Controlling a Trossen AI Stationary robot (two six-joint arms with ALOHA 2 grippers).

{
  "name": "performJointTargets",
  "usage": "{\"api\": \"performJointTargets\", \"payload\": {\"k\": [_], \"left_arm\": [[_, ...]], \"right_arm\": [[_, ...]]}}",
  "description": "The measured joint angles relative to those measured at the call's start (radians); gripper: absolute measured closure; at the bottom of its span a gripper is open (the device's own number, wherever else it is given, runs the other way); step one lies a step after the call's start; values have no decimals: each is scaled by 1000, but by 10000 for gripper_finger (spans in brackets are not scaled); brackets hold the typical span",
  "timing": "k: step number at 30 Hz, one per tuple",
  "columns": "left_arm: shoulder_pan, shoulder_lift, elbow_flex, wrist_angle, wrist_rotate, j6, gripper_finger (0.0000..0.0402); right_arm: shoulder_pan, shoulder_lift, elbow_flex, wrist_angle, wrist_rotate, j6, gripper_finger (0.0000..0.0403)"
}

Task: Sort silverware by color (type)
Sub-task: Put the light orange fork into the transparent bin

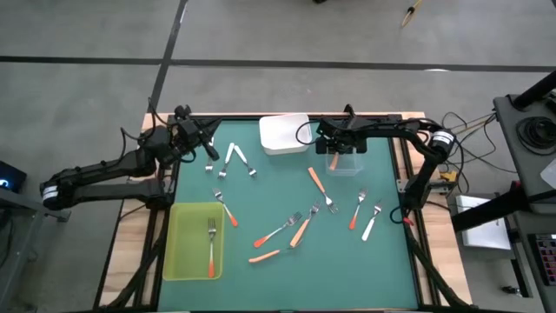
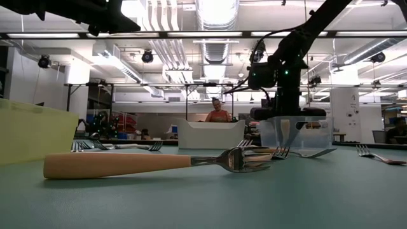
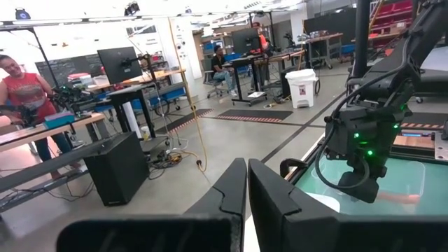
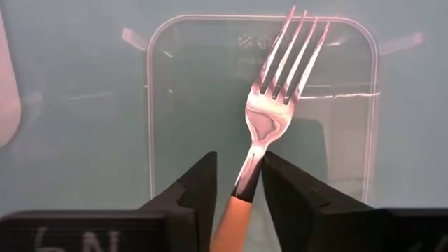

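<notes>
Close to the front edge of the table [image 1: 347, 278], a yellow-green tray [image 1: 178, 261] sits on the left side. One fork with a red-orange handle [image 1: 211, 248] lies inside it.

In the middle of the green table lie more forks. A light orange fork [image 2: 159, 164] lies flat right in front of the low camera, its tines pointing right. From above, a red-orange fork [image 1: 276, 233] and another light orange one [image 1: 302, 228] lie close together near the middle. A white-handled fork [image 1: 372, 223] and a red-orange fork [image 1: 357, 211] lie side by side toward the right. One more red-orange fork [image 1: 228, 210] lies just past the yellow-green tray.

Farther back, some white-handled forks [image 1: 233, 160] lie near the left arm. The left gripper [image 3: 247, 183] hangs over the back left corner of the table, and its two fingers are pressed together with nothing in them.

At the back sit a white tray [image 1: 284, 135] and a clear tray [image 4: 157, 105] next to each other. The right gripper [image 4: 240, 183] hangs over the clear tray. An orange-handled fork [image 4: 269, 112] sits between its two fingers, which stand close on either side of the handle, just below the silver part. The tines point out over the clear tray. I cannot tell if the fingers are squeezing the fork.

Beyond the table, a person [image 2: 219, 114] sits far off in the room.
</notes>
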Motion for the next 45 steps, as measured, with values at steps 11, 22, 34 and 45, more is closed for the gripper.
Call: {"api": "performJointTargets", "payload": {"k": [11,22,34,45], "left_arm": [[0,-2,0,-4,0,0,402],[0,-2,0,-5,0,0,402],[0,-2,0,-6,0,1,402],[0,-2,0,-8,0,1,402]], "right_arm": [[0,0,5,3,-8,2,371],[0,-2,38,-1,-8,-7,366],[1,-6,114,-84,3,-116,372],[0,-47,163,-169,29,-277,373]]}}
